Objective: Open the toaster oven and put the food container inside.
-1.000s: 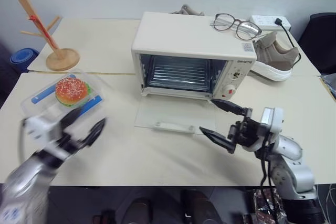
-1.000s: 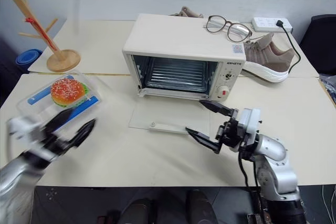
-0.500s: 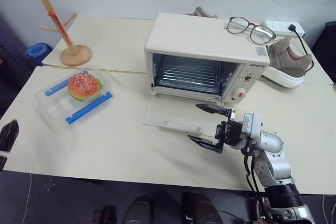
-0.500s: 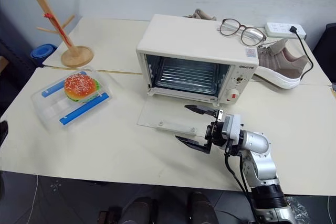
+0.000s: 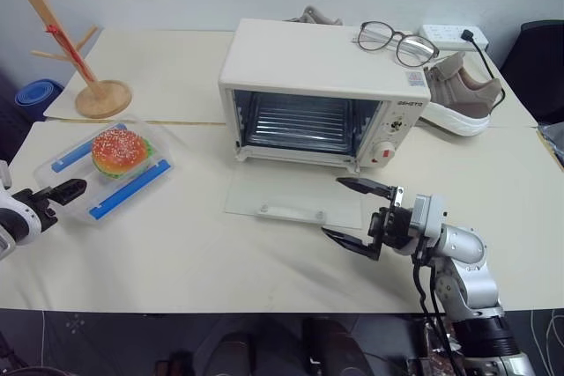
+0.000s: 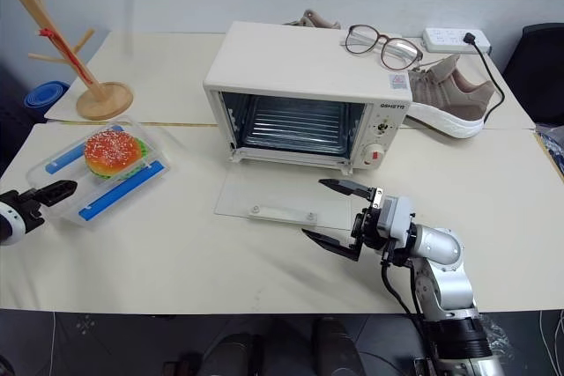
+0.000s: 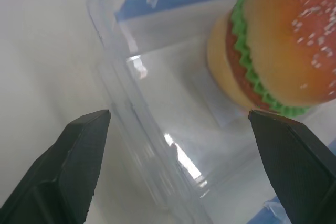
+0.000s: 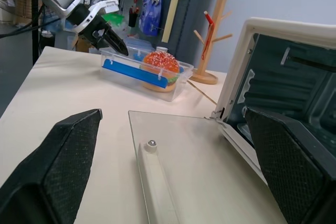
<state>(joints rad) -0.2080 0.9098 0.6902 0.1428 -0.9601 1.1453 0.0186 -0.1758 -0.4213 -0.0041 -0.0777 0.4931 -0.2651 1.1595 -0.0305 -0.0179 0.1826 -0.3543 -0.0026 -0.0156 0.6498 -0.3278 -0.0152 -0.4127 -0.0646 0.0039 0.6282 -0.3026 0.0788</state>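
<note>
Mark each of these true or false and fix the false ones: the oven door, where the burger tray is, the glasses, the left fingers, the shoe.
1. The toaster oven door lies open, flat on the table. True.
2. The food container sits inside the oven. False: it rests on the table, left of the oven.
3. Glasses lie on the oven's top. True.
4. The left gripper has its fingers clamped on the container. False: they stand apart, either side of the container's end.
5. A shoe lies to the oven's right. True.
</note>
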